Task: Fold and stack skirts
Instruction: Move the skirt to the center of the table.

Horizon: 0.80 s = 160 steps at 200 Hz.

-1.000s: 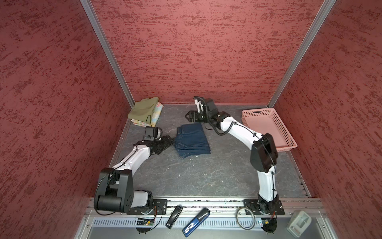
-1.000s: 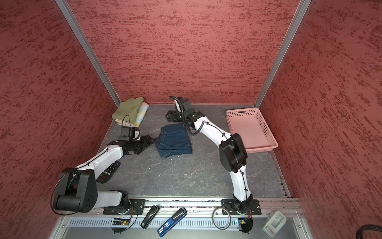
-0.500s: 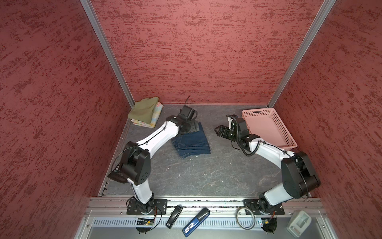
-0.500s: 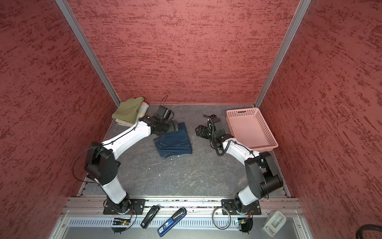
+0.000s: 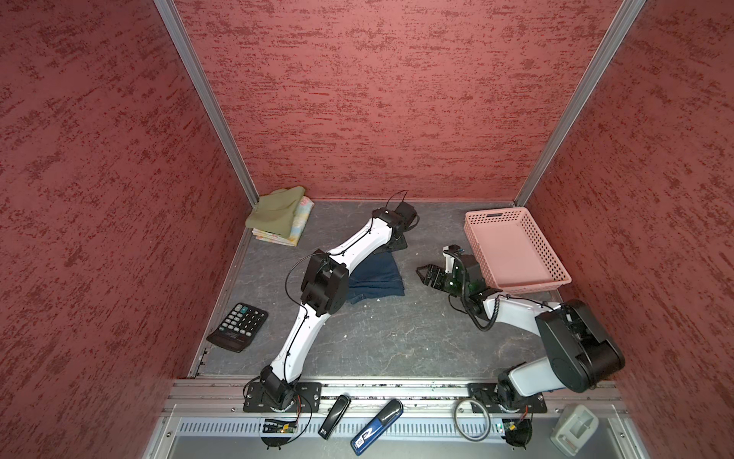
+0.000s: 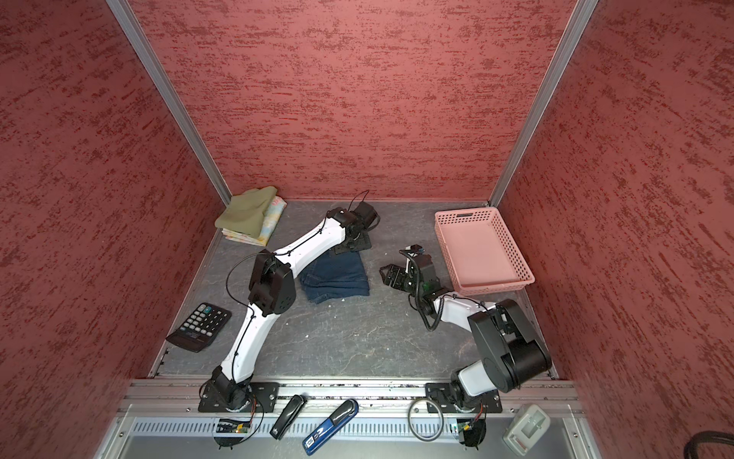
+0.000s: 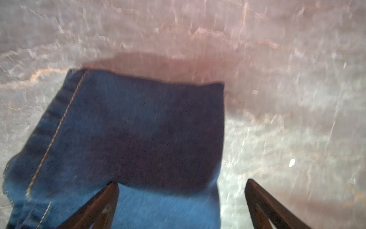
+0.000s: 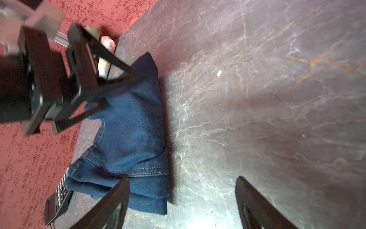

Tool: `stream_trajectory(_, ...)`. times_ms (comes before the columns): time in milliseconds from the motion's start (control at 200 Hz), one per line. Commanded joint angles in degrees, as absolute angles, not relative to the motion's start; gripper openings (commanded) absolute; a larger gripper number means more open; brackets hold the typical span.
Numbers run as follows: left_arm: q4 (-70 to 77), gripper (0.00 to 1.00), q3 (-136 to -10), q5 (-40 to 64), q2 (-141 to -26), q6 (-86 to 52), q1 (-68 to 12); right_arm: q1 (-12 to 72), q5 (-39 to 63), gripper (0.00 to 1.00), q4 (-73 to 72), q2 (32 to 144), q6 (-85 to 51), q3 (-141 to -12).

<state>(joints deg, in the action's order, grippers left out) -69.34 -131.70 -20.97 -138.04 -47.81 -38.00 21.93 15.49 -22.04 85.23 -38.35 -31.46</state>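
A folded denim skirt [image 5: 377, 278] lies on the grey tabletop [image 5: 381, 341]. The left end effector [image 5: 393, 248], jaws spread and empty, is at its far edge; the right end effector [image 5: 424, 277], also spread and empty, is between it and a pink basket [image 5: 494, 214]. A green skirt [image 5: 276, 210] atop a floral skirt [image 5: 300, 224] lies well apart from it.

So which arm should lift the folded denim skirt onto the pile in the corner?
Left, I'd say. The left gripper is open right at the denim skirt's far edge, and the olive-green skirt on the floral skirt lies on its side. The right gripper hangs apart, beside the pink basket.
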Motion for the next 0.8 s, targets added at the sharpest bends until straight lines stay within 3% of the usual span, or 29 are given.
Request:
stream_trajectory(0, -77.2, 1.00, -138.1, -25.8, -142.4, -50.6, -38.8, 22.2, 17.3, 0.83, -32.0, 86.7, -38.4, -29.4)
stream_trajectory(270, -77.3, 0.99, -145.5, -27.8, -149.4, -48.8, -38.5, 23.8, 20.7, 0.80, -41.8, 91.3, -39.0, -27.3)
stream_trajectory(491, -77.9, 0.99, -142.9, -24.8, -146.1, -47.7, -37.7, 27.4, 22.7, 0.80, -46.0, 97.4, -38.4, -29.2)
stream_trajectory(796, -60.1, 0.97, -108.3, -14.1, -124.8, -44.0, -31.6, 29.4, 25.3, 0.81, -48.3, 107.8, -40.8, -35.9)
